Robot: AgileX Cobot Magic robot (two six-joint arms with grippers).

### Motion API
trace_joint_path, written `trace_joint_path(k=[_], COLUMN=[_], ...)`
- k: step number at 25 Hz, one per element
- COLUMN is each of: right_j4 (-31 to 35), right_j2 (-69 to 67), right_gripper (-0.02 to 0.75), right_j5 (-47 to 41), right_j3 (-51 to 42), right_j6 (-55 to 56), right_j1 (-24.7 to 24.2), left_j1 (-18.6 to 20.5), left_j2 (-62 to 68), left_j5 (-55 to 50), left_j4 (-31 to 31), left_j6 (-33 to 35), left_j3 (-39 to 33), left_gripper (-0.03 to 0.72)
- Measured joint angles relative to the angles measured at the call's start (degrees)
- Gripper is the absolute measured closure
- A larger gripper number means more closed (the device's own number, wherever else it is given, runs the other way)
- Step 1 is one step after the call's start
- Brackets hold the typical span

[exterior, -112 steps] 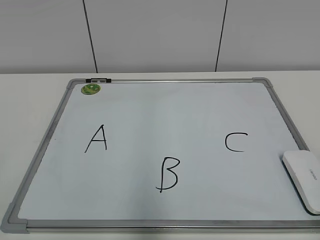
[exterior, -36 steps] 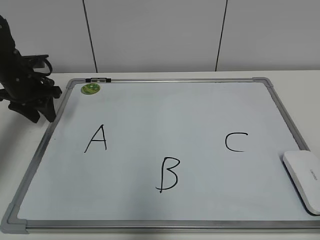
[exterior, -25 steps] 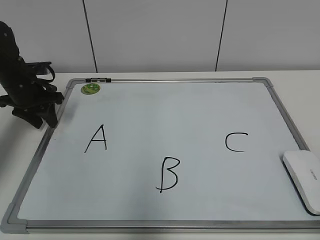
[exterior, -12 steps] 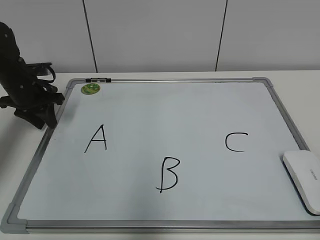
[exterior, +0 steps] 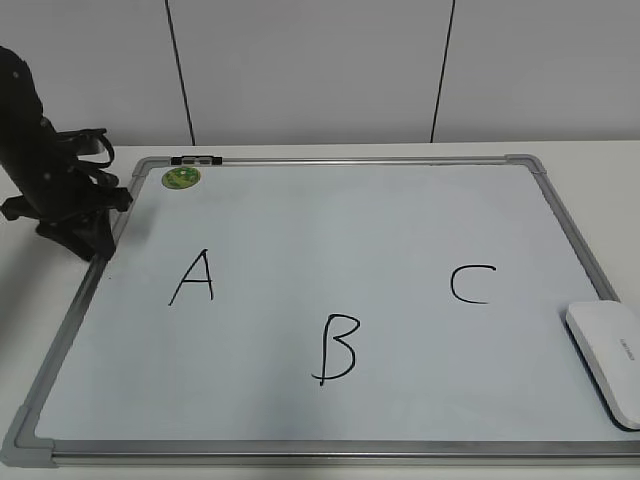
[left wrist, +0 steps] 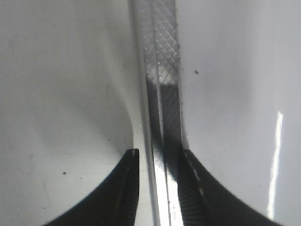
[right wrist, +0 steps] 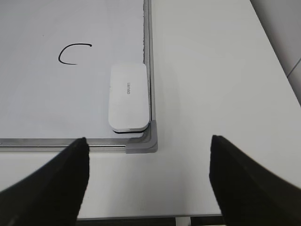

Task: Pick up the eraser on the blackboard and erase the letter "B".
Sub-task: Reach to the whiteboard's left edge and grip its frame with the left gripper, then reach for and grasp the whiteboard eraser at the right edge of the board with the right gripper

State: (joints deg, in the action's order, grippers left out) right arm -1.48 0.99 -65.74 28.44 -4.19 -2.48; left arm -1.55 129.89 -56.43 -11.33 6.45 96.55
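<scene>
Still nothing done: eraser point(right wrist: 128, 97) lies untouched ahead of the wide-open, empty right gripper point(right wrist: 146, 186), "B" point(exterior: 337, 349) intact; left gripper point(left wrist: 157, 188) fingers straddle the blackboard point(exterior: 300, 161) frame.

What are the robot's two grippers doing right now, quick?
Left gripper: jaws either side of the blackboard frame edge, a small gap still showing; whether it grips cannot be told.
Right gripper: open wide, empty, apart from the eraser.

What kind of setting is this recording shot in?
Probably a lab or office test bench: a dry-erase board with marker letters lies flat on a plain white table, an eraser rests at its corner, and bare grey wall panels stand behind.
</scene>
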Motion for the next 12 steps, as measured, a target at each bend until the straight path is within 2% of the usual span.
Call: trace_joint_path(k=[9,12], right_j4=[0.00,0.00], right_j2=[0.00,0.00], right_gripper=[0.148,0.148], right_j5=[0.00,0.00], right_j3=[0.00,0.00], right_j6=[0.00,0.00], right_j1=[0.00,0.00], left_j1=[0.00,0.00], left_j2=[0.25,0.25], left_j5=[-0.49,-0.58], left_j4=[-0.73,-0.73], left_j6=[0.00,-0.10], left_j3=[0.44,0.44], left_gripper=[0.629,0.643])
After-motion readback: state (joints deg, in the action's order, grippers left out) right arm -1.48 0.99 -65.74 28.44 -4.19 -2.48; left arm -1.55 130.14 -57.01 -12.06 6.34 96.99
